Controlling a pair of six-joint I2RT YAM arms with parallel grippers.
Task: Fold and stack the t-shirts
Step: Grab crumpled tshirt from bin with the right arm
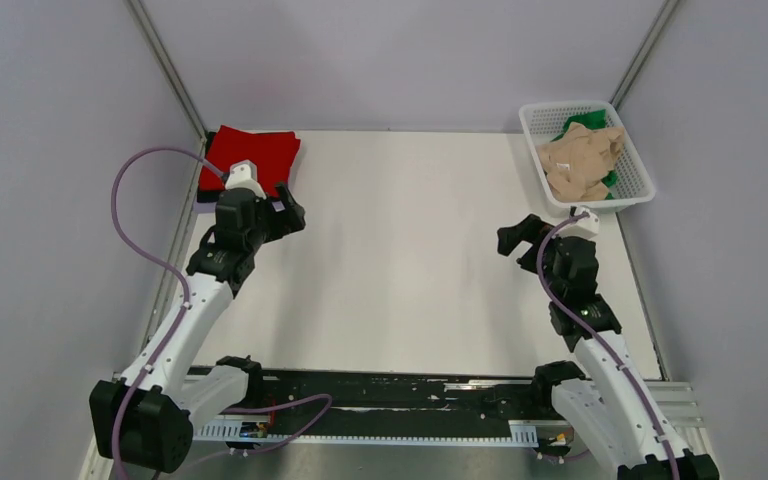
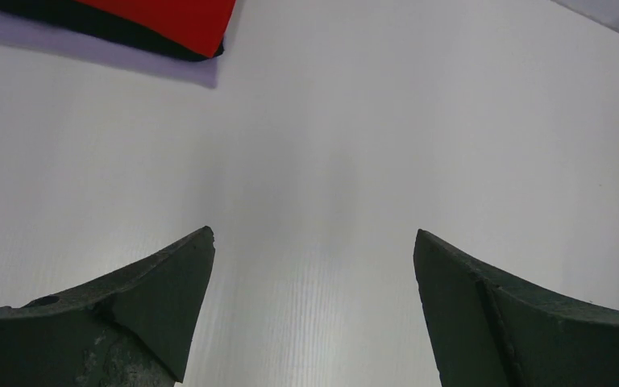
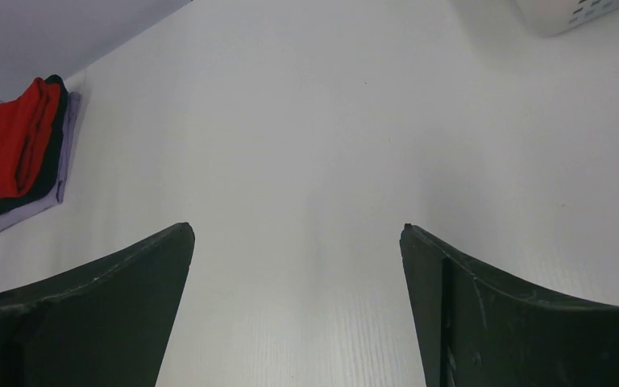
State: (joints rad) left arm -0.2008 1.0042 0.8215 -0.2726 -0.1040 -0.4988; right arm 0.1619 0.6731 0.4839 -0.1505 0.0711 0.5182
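Red shirt (image 1: pixel 252 155) lay folded on top of a dark shirt (image 2: pixel 89 22), perhaps, at eleven o'clock. Tan shirt (image 1: pixel 582 160) and green shirt (image 1: pixel 582 122) sat crumpled in the basket (image 1: pixel 632 150) at one o'clock. Left hand (image 1: pixel 290 213) and right hand (image 1: pixel 518 238) gaped empty.

Red t-shirt (image 1: pixel 258 152): plain red, folded into a flat rectangle, the top layer of a stack at the upper left of the overhead view.
Dark t-shirt (image 3: pixel 44 157): folded, directly beneath the red one, only its edge showing along the side of the stack.
Tan t-shirt (image 1: pixel 580 160): unfolded, crumpled in a loose heap inside the white lattice basket (image 1: pixel 534 138), upper right.
Green t-shirt (image 1: pixel 582 120): bright green, crumpled, mostly buried beneath the tan one, peeking out at the basket's far end and right side.
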